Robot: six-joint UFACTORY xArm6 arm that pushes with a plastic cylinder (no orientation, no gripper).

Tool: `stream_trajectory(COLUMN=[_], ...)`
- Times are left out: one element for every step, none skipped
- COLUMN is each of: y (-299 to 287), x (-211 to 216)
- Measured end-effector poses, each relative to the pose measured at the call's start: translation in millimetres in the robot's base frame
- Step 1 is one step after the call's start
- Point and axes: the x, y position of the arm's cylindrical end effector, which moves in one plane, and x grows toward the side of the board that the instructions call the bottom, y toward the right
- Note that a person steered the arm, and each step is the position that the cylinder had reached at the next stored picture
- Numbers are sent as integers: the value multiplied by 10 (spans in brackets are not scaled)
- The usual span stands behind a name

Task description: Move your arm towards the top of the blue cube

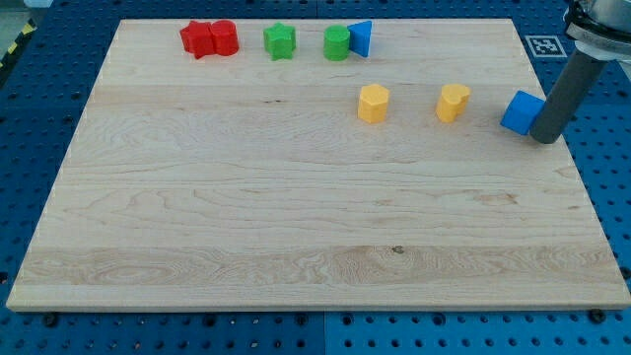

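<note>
No hand is fitted to the arm; a straight dark rod is carried instead, so whether anything is apart, together or clamped cannot be told. The rod enters from the view's top right corner and slopes down to the bench [296, 227].

Tip [545, 138]: seen resting near the view's right edge of the bench. It is placed just to the view's right of the blue cube [521, 111], at the cube's lower right corner. Contact appears to be made there, though a thin gap cannot be ruled out. Nothing is held.

Blue cube: found immediately to the view's left of the tip and slightly above it. It is turned so that one corner points toward the view's bottom. Its top face is seen lighter than its sides. Its right edge is partly covered by the rod.

Other blocks, placed relative to the tip:
- yellow block [454, 102], near, to the view's left, beyond the cube.
- second yellow block [374, 103], further left in the same row.
- blue triangular block [361, 38], well apart, up and to the left, touching a green cylinder [337, 43].
- green star [280, 41], further left along the top row.
- red star [198, 39] and red cylinder [225, 37], touching each other, furthest from the tip.
</note>
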Motion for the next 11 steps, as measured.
stream_trajectory(y=[0, 347, 738, 734, 245, -400, -748, -1399, -1993, -1999, -2000], x=[-10, 107, -67, -540, -1342, -2058, -2292, -2295, -2280, -2232, -1943])
